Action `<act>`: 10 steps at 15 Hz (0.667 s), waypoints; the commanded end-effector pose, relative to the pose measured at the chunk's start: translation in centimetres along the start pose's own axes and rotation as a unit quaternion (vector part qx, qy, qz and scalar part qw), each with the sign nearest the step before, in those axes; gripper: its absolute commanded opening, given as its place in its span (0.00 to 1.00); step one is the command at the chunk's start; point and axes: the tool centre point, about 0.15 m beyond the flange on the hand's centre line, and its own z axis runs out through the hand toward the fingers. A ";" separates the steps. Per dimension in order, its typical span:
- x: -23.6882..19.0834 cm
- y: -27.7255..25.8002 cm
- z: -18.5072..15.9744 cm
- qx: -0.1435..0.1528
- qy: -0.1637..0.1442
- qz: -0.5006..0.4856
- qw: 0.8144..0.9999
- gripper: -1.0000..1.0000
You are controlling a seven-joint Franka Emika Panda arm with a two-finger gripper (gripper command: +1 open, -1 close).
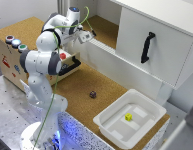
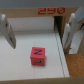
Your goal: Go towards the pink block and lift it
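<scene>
The pink block (image 2: 37,55) with a dark mark on its top face lies on a white surface inside a white open box (image 2: 52,42), seen in the wrist view. My gripper (image 2: 41,46) is open above it, with one finger (image 2: 8,32) on each side and the block below and between the tips, apart from both. In the exterior view the gripper (image 1: 90,34) hangs over the white ledge (image 1: 103,50) beside the cabinet. The pink block is visible there.
A white cabinet with a black handle (image 1: 147,47) stands at the exterior view's right. A white tray (image 1: 112,125) holds a yellow block (image 1: 128,117). A small dark block (image 1: 92,94) lies on the cork table (image 1: 76,85). A wooden button box (image 1: 15,42) stands at the left.
</scene>
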 end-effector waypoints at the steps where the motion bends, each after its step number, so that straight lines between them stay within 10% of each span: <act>1: 2.2 0.5 3.5 0.062 -0.004 -0.012 0.998 1.00; 10: 2.5 2.2 9.4 0.063 -0.023 0.018 0.998 1.00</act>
